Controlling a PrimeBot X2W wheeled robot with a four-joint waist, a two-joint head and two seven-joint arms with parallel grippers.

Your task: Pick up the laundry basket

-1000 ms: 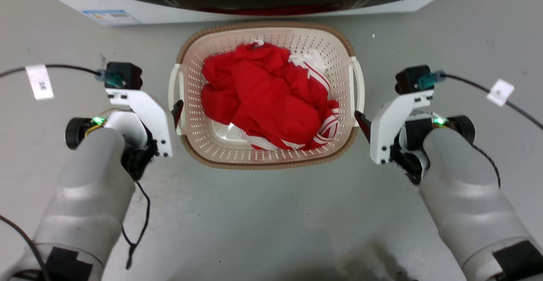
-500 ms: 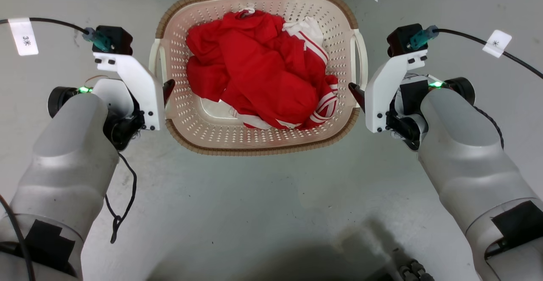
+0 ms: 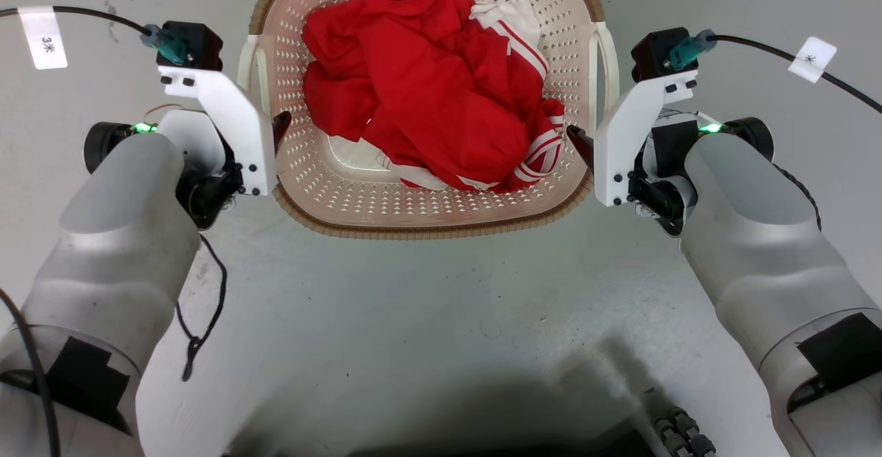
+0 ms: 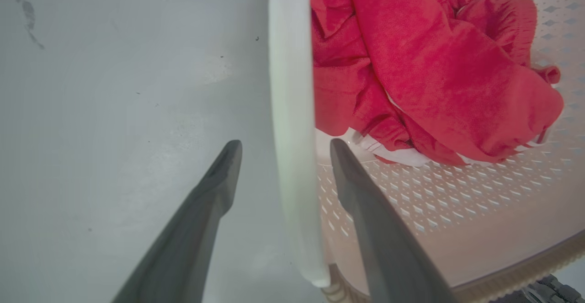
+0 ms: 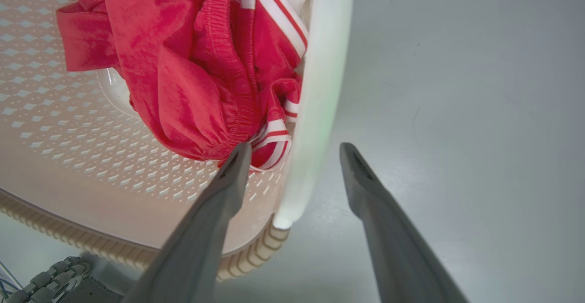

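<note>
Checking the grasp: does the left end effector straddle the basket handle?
Yes, the left end effector has a finger each side of the handle.

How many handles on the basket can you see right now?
2. The laundry basket's left handle sits inside the open left gripper; its right handle sits inside the open right gripper. Far rim is cropped.

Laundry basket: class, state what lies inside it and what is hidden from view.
Inside the laundry basket lies crumpled red clothing with white striped trim; bare perforated floor shows nearer the robot. Anything beneath the clothing is covered.
</note>
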